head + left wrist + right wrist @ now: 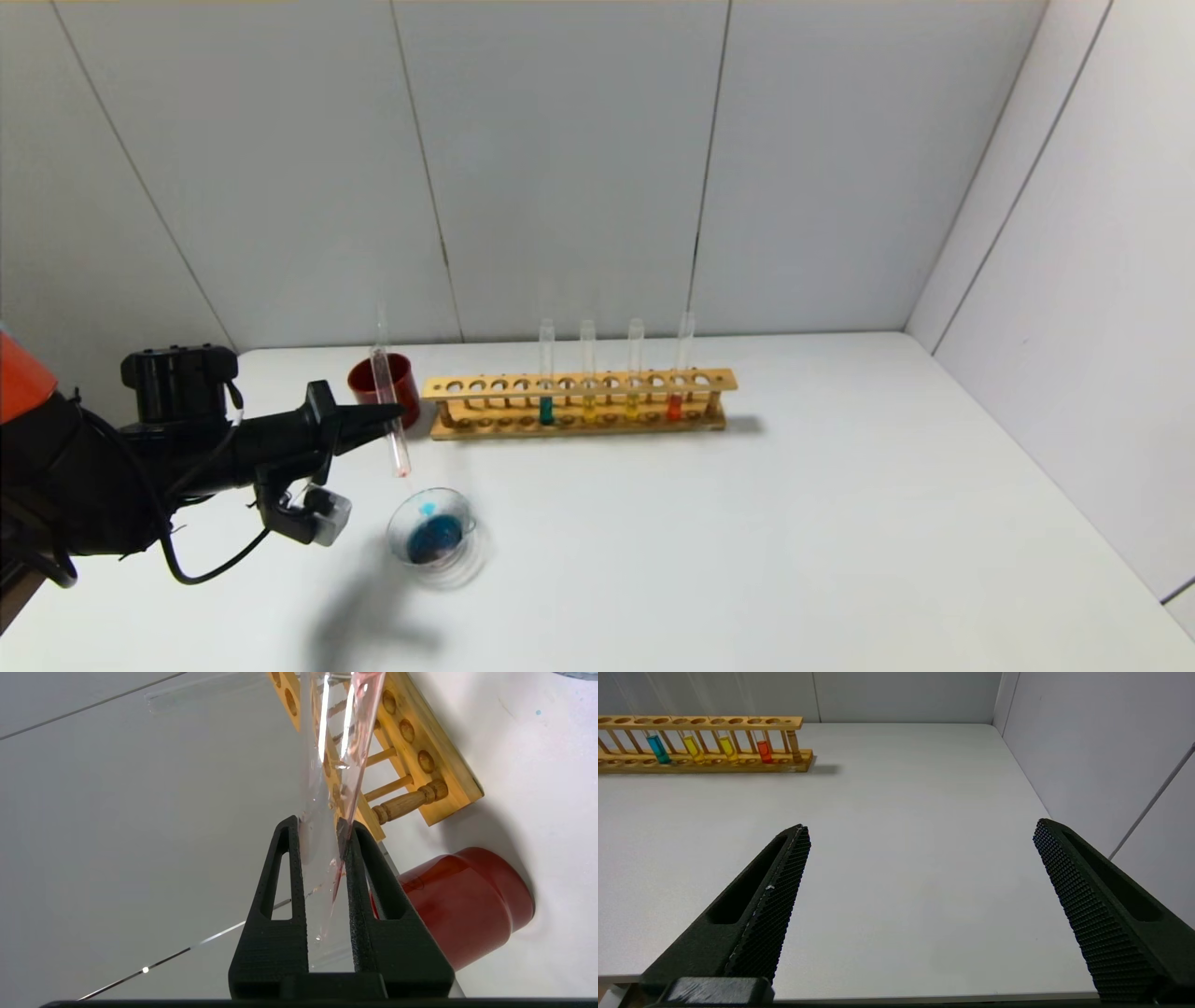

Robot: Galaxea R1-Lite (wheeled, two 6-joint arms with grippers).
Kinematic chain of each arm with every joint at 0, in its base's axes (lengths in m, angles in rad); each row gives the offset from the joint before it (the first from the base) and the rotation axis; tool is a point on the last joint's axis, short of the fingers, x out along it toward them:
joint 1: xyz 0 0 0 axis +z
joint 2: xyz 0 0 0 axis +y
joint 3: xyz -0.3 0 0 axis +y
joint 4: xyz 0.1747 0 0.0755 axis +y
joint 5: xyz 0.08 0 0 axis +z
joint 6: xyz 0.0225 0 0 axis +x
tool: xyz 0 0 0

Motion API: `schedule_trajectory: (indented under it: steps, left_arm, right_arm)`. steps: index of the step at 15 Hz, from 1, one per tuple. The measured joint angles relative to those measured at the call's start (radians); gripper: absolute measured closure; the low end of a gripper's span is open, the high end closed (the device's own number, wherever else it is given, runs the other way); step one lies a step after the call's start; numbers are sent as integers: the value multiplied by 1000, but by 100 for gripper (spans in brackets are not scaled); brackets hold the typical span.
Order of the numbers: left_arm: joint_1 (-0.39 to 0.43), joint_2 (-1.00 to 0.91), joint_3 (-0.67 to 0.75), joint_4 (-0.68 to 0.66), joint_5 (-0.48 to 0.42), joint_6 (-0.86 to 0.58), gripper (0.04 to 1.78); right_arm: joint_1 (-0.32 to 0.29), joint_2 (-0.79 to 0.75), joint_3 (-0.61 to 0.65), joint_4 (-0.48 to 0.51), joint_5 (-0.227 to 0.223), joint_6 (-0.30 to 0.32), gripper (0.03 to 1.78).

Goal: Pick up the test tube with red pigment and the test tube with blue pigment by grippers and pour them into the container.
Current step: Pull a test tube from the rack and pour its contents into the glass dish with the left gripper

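My left gripper point(397, 411) point(320, 823) is shut on the test tube with red pigment point(390, 401) point(322, 802). The tube hangs almost upright in front of the cup, with a pink film inside. A trace of red sits at its lower end, just above and behind the container point(472, 532). This clear glass dish holds dark blue liquid. The test tube with blue pigment stands in the rack. My right gripper point(920, 828) stands open over bare table, far to the right of the rack, with nothing between its fingers.
A wooden rack point(579, 385) point(705, 767) stands behind the dish with a teal tube point(546, 409), two yellow tubes point(589, 407) and a red-orange tube point(674, 408). A dark red cup point(408, 385) point(467, 905) stands at the rack's left end. Walls close the back and right.
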Motion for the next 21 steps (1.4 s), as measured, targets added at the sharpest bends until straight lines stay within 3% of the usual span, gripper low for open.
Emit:
schedule_trajectory:
  steps: [15, 21]
  left_arm:
    - [-1, 1, -8, -92, -9, 79, 152]
    - [0, -2, -9, -216, -10, 94, 152]
  right_arm:
    - [0, 0, 0, 0, 0, 0, 6]
    - [0, 0, 0, 0, 0, 0, 6]
